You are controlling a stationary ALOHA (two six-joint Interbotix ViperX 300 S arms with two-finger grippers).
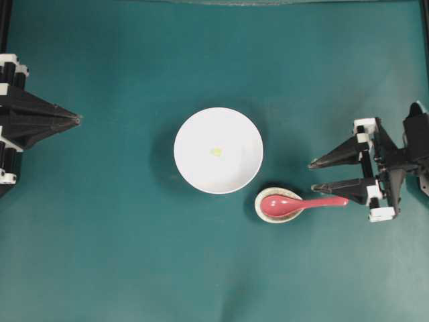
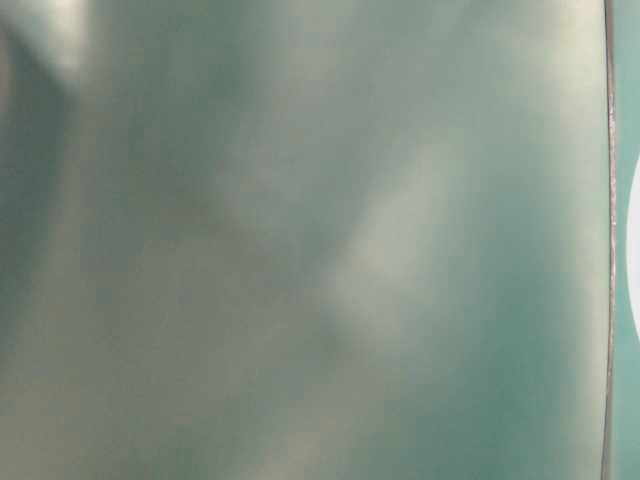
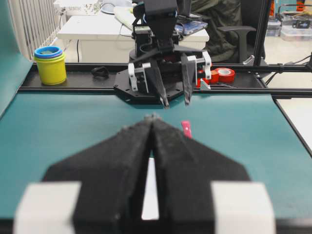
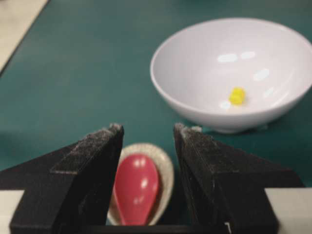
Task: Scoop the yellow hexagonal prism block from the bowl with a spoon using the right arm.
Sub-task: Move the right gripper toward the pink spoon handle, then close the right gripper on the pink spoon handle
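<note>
The yellow hexagonal prism block (image 1: pixel 216 152) lies in the bowl (image 1: pixel 194 134); right of the bowl, the spoon (image 1: pixel 295 204) rests on the spoon rest (image 1: pixel 263 196).

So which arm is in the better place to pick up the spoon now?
The right. Its gripper is open, with the fingers near the handle end of the spoon on its rest. The left gripper is shut, far across the bowl.

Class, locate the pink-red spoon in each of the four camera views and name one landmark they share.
Overhead: spoon lower right of centre, scoop on the rest.
Table-level: not in it.
Left wrist: handle tip, centre.
Right wrist: scoop, bottom, between pincer fingers.
Landmark: white bowl.
</note>
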